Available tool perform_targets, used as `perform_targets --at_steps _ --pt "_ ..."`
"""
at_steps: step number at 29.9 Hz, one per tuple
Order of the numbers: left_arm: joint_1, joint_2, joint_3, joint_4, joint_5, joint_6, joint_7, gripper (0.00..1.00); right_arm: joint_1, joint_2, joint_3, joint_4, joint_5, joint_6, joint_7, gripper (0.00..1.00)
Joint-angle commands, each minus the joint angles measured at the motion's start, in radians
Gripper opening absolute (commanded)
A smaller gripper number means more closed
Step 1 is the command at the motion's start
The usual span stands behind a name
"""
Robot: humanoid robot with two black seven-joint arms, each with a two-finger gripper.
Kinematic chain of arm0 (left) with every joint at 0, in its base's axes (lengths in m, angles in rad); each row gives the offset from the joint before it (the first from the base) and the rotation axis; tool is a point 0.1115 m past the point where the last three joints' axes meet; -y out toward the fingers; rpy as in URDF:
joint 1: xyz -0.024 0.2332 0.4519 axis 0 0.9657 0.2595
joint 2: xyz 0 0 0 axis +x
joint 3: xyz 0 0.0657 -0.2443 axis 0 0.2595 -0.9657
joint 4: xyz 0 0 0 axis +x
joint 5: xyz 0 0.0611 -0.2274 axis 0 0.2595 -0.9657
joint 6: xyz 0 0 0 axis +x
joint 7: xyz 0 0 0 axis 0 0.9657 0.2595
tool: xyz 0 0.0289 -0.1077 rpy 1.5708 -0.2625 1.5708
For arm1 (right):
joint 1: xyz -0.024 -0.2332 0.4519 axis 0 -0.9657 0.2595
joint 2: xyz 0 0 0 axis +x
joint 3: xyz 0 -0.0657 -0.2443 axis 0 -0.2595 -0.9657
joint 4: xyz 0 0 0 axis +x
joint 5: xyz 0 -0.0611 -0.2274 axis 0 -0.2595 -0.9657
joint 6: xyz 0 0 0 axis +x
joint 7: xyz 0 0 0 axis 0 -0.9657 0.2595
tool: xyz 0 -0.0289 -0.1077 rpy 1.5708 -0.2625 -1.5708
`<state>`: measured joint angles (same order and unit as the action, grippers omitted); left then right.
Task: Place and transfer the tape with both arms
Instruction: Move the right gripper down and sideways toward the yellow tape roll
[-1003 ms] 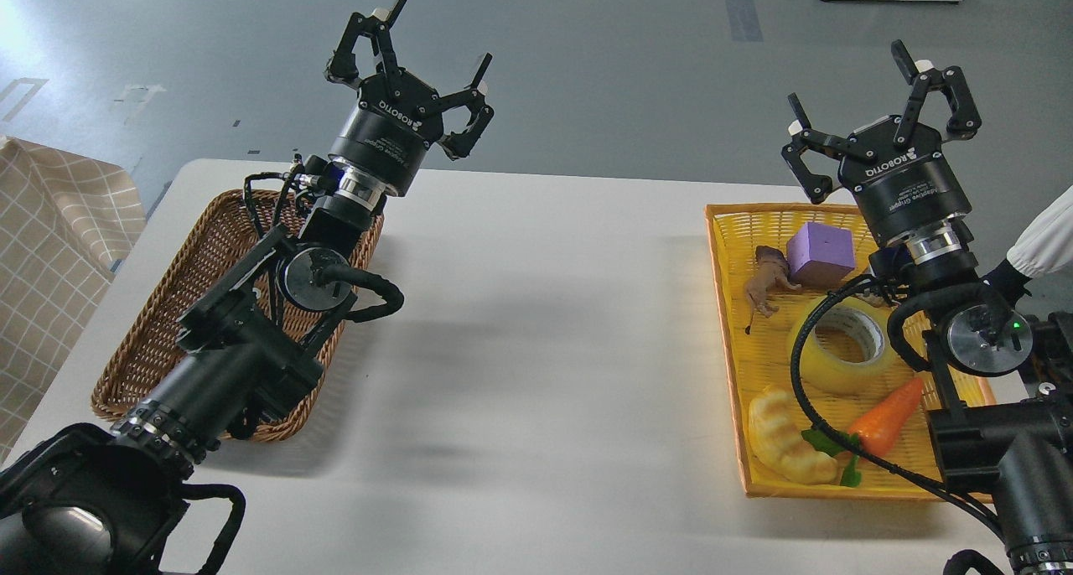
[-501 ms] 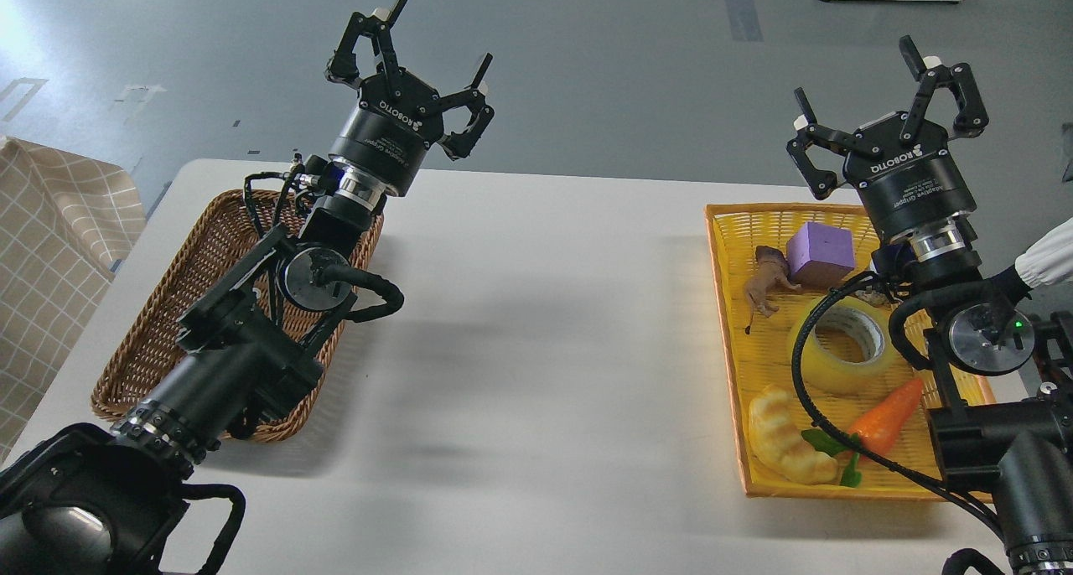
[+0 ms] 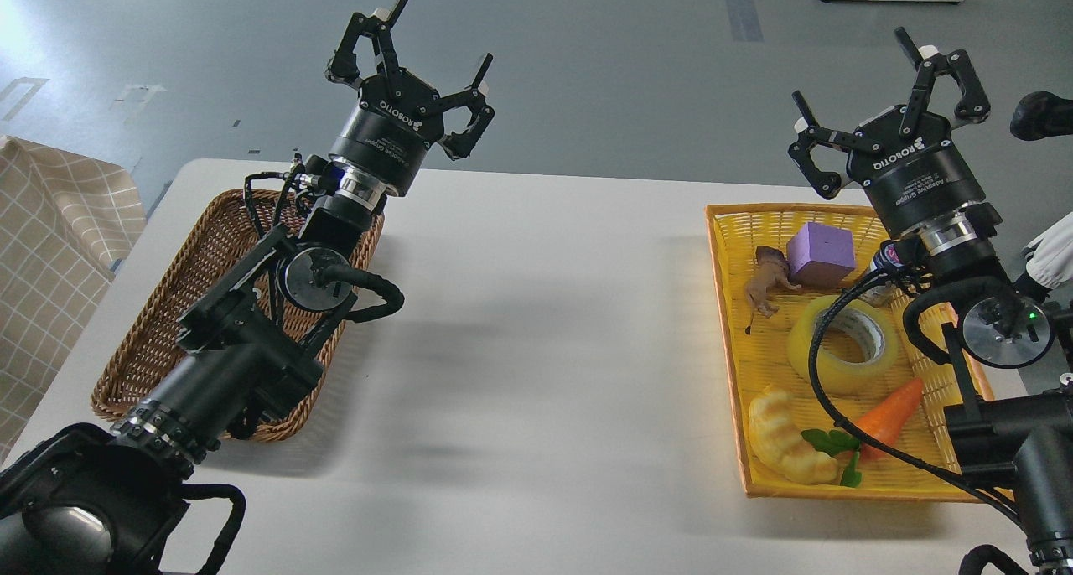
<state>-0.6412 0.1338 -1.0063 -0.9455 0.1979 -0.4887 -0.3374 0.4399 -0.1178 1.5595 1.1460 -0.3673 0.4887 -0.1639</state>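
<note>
The tape [image 3: 842,344], a yellowish translucent roll with a pale core, lies flat in the yellow tray [image 3: 726,307] on the right of the white table. A black cable of my right arm crosses in front of it. My right gripper [image 3: 880,76] is open and empty, raised above the tray's far end and pointing up and away from the tape. My left gripper [image 3: 423,38] is open and empty, raised above the far end of the brown wicker basket [image 3: 168,307] on the left.
In the yellow tray lie a purple cube [image 3: 820,252], a small brown toy animal [image 3: 767,282], an orange carrot [image 3: 888,411] and a croissant [image 3: 788,441]. A checked cloth [image 3: 50,248] hangs at the far left. A white-sleeved arm [image 3: 1052,248] shows at the right edge.
My right arm has shifted a little to the right and up, with the gripper still open. The left arm has not moved. The tape lies where it was.
</note>
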Motion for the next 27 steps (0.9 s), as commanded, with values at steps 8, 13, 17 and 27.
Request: perform_targets --at_steps 8,13,17,27 --pt "-0.002 0.001 0.000 -0.003 0.000 0.000 0.000 0.98 -0.021 -0.085 -0.007 0.158 -0.436 0.000 0.000 1.00" --pt "0.000 0.000 0.000 -0.004 0.000 0.000 0.000 0.98 -0.059 -0.106 -0.009 0.195 -0.640 0.000 0.000 1.00" --pt "0.000 0.000 0.000 -0.004 0.000 0.000 0.000 0.98 -0.073 -0.111 -0.022 0.201 -0.885 0.000 0.000 1.00" --pt "-0.003 0.003 0.002 -0.007 0.000 0.000 0.000 0.98 -0.107 -0.333 -0.159 0.351 -1.061 0.000 -0.068 1.00"
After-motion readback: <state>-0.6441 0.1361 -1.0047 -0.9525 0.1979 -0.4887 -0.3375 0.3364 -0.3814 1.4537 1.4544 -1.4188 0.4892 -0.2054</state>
